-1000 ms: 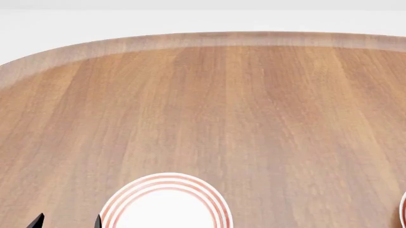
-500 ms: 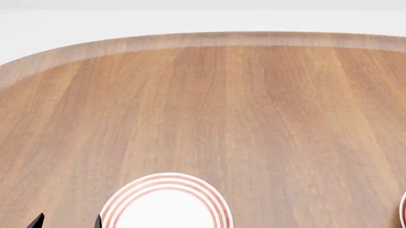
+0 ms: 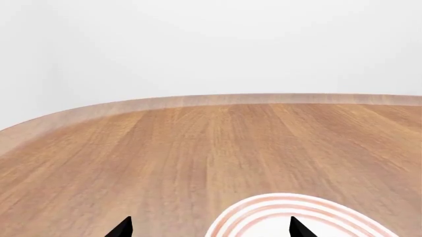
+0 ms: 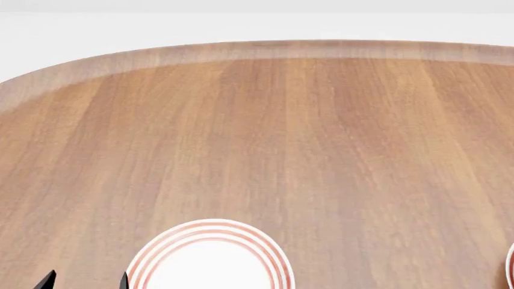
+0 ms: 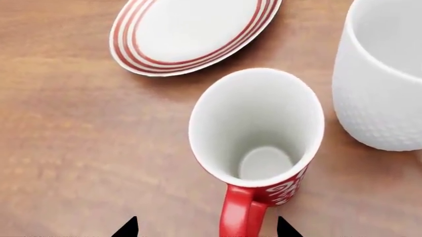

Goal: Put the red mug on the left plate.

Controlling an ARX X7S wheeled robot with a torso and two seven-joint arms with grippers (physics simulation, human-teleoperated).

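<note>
The red mug [image 5: 257, 133] stands upright on the wooden table, white inside, and shows only in the right wrist view. Its red handle [image 5: 240, 215] points toward my right gripper [image 5: 206, 229] and lies between the two spread fingertips, nearer one of them. That gripper is open and holds nothing. The left plate [image 4: 210, 256], white with red rings, lies at the near edge of the head view and also shows in the left wrist view [image 3: 264, 217]. My left gripper [image 4: 86, 282] is open and empty just left of it, with one fingertip [image 3: 297, 228] over its rim.
A larger white mug [image 5: 386, 74] stands close beside the red mug. A ringed plate [image 5: 191, 29] lies just beyond the red mug; which of the two plates it is cannot be told. A sliver of the right plate [image 4: 510, 265] shows at the head view's edge. The table's far edge [image 4: 257, 48] curves.
</note>
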